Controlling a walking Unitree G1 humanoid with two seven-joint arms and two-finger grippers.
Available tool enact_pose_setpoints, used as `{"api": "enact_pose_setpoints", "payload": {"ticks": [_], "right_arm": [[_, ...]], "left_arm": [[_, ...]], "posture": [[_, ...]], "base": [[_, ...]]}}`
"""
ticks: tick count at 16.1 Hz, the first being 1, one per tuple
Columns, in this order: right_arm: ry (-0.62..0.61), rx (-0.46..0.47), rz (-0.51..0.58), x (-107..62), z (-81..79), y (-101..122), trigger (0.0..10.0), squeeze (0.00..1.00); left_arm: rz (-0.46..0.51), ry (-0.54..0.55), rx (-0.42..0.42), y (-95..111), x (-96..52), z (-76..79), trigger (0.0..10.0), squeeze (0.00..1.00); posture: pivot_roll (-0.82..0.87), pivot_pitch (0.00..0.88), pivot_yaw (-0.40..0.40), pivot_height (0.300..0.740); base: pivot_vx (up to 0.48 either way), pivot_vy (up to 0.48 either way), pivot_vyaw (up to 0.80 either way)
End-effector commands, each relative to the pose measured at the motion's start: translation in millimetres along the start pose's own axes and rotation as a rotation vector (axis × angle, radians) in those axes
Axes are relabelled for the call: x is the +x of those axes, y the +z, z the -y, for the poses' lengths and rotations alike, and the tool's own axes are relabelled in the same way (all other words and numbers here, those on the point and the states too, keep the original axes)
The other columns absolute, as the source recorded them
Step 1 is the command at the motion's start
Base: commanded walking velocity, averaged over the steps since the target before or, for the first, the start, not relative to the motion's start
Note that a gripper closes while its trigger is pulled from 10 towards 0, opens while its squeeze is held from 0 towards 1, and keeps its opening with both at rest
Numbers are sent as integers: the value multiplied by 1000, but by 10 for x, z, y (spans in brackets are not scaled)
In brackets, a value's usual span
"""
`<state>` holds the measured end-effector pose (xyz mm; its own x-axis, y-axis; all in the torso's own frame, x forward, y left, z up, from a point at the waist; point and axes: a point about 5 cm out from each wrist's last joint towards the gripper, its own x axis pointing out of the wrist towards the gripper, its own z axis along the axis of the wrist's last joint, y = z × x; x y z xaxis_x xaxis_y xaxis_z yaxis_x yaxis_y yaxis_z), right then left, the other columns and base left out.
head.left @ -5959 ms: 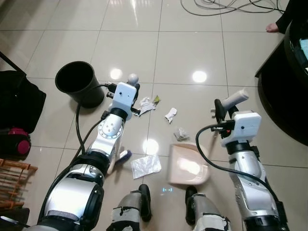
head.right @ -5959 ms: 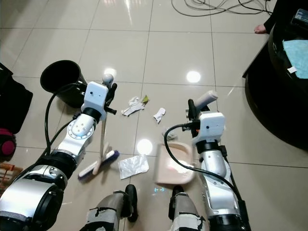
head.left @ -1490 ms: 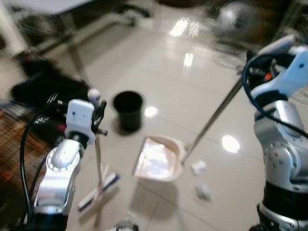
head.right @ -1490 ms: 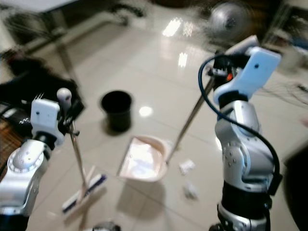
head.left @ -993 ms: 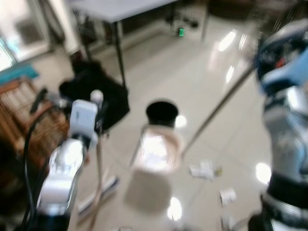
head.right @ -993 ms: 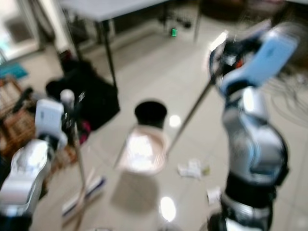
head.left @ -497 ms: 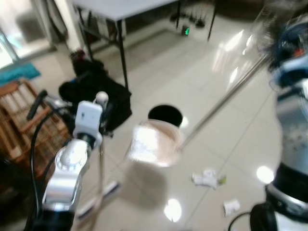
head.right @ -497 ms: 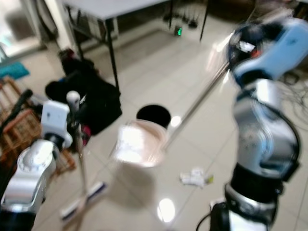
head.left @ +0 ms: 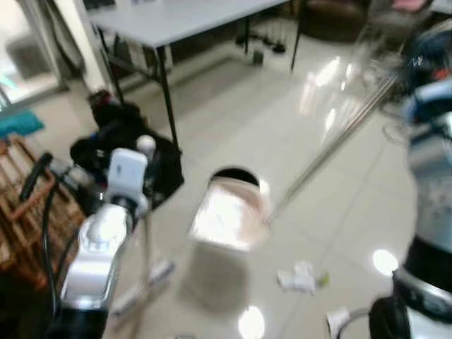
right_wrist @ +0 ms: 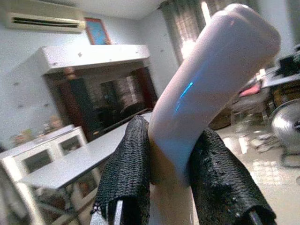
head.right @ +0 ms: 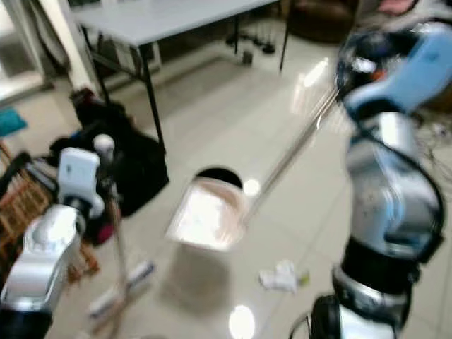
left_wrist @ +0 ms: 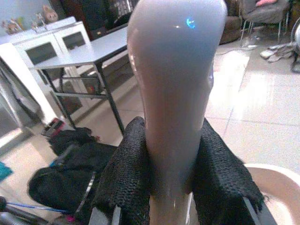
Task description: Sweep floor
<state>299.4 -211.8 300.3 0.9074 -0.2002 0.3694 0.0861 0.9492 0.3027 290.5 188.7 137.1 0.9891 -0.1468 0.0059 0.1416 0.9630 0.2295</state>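
Dustpan (head.left: 227, 220) and broom (head.left: 145, 233) carry no legible writing.

The dustpan (head.left: 227, 218) hangs in the air on its long handle (head.left: 332, 148) just in front of the black bin (head.left: 234, 174), and it covers part of the bin's mouth, so the way into the bin from the robot's side is blocked by the pan. To the left, the upright broom (head.left: 147, 233), a black bag (head.left: 131, 145) and a table (head.left: 176, 21) leg stand close together. The tiled floor (head.left: 282, 106) beyond the bin is open, and crumpled paper (head.left: 299, 277) lies on the near tiles at the right.
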Motion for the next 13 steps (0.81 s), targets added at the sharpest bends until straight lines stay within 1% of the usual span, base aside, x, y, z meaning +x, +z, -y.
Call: {"api": "enact_pose_setpoints", "payload": {"ticks": [1,7,11,13], "right_arm": [[41,37,48,2,-119,81,10000,0],[-6,42,54,-33,-35,81,10000,0],[-16,48,51,-50,-34,69,10000,0],[-14,49,46,-61,-44,55,10000,0]], "left_arm": [[39,18,32,78,15,-68,10000,0],[40,-2,41,64,29,-36,10000,0],[42,-1,39,63,24,-27,10000,0],[42,-4,39,59,21,-13,10000,0]], "posture": [[33,1,13,740],[29,0,19,740],[25,0,19,740],[24,0,20,740]], "base": [[405,0,0],[407,0,0],[408,0,0],[409,0,-506]]}}
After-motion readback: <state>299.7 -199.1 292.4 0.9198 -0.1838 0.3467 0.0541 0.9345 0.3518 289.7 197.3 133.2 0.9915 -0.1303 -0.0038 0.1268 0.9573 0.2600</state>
